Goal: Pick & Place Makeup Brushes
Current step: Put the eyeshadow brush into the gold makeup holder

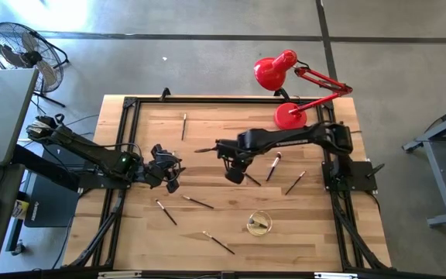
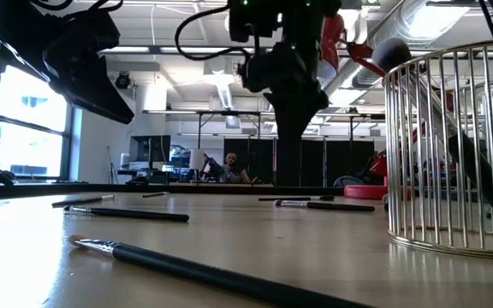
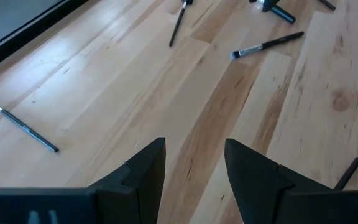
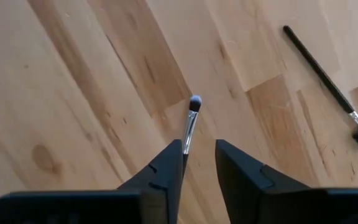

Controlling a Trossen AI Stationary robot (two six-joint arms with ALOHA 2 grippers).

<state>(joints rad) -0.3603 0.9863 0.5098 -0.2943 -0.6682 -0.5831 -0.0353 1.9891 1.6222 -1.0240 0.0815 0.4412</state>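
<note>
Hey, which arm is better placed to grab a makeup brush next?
Right, probably. A makeup brush lies at the open jaws of the right gripper, while the left gripper hovers open over bare table, other brushes farther off.

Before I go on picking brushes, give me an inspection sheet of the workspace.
Surface: wooden table with a black frame.
Job's things: makeup brushes scattered singly over the wood; wire cup standing among them.
Clutter: red lamp at the far right corner.
Grippers: left tool open and empty, left of centre; right tool open over mid-table, one brush tip beside a finger.
Cables: bundle at the left arm's base.
Surroundings: fan on the floor; seated person far behind.
</note>
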